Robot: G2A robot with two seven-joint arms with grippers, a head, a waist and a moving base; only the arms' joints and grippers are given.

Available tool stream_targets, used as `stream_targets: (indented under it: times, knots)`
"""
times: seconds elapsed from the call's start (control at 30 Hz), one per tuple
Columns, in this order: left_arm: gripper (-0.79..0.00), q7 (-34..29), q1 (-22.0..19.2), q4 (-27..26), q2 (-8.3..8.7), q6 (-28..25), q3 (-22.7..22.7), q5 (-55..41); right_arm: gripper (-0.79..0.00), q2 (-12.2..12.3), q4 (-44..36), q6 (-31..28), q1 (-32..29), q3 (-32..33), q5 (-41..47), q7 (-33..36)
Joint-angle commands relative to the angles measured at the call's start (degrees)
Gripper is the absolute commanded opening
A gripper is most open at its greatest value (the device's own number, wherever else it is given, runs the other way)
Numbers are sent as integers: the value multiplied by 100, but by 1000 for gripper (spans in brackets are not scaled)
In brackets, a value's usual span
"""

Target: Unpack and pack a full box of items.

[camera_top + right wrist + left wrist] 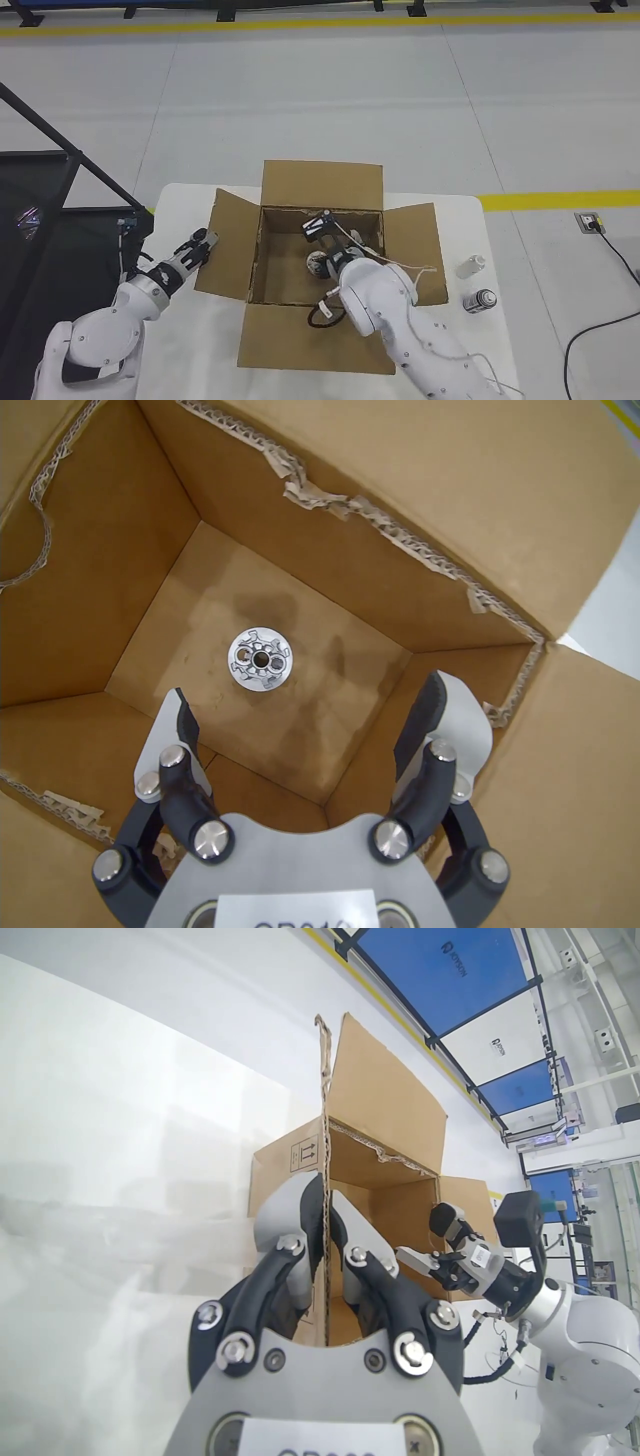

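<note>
While I was standing by the table (462, 218), the left gripper (325, 1200) had its two fingers pressed together on the left flap (228, 245) of the cardboard box (322, 184), so the thin corrugated edge ran right between the pads. That flap stuck out sideways from the box wall, and the gripper sat at its outer edge, outside the box.

The right gripper (307, 687) hung over the open top of the box, pointing down into it, fingers spread wide with nothing between them. Straight below it and a bit ahead of the fingertips, a small round metal disc (260, 659) with a hole in the middle lay flat on the box floor, well apart from the walls. Not touching the gripper at all, plenty of air between them.

All four flaps were folded outward, with ragged torn edges along the rim.

Out past the right arm, on the far side of the box from the left gripper, a little white bottle (470, 266) and a dark can (481, 300) sat near each other on the table, just off the right flap.
</note>
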Motion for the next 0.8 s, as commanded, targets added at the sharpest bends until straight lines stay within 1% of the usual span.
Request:
stream_targets:
  times: [0.0,0.37,0.6,0.63,0.67,0.77]
  knots:
    - [-785,1,0,32,12,-10,-5,-13,0,-75,312,8,158,-113,147,-29]
    - [-785,-6,39,136,92,-58,-139,-44,0,-463,1711,-65,716,-557,823,-332]
    - [-785,27,81,129,136,-54,-183,-57,0,-681,2555,-32,921,-685,1133,-752]
    - [-526,40,88,128,141,-44,-179,-63,0,-713,2655,-40,949,-689,1209,-818]
    - [-9,43,93,126,146,-31,-173,-65,0,-742,2765,-50,983,-703,1241,-883]
    - [0,40,105,113,160,5,-157,-93,0,-830,3035,-36,1070,-718,1373,-1087]
